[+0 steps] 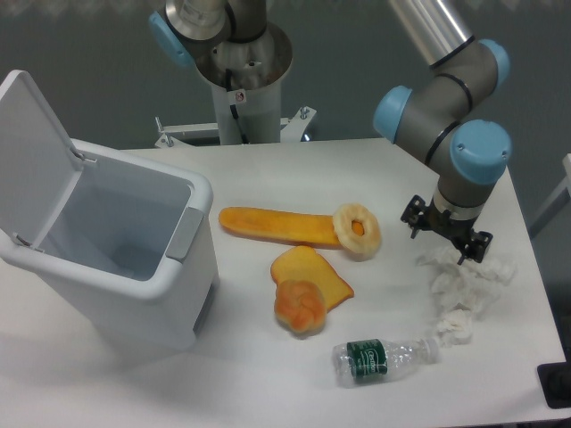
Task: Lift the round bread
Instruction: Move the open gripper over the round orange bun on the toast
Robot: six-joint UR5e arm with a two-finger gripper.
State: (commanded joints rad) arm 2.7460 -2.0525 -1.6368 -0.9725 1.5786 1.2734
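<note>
**Jaws apart, bun on table**

The jaws of the gripper (446, 234) are seen apart above crumpled tissues (468, 281). One round bread (300, 308) is found touching one toast slice (312, 269); one water bottle (384, 357) lies near.

The round bread (301, 308) covers part of the flat slice (310, 270). The tool (445, 237) fingertips are in plain view. The desk (268, 383) runs off the bottom edge.
</note>
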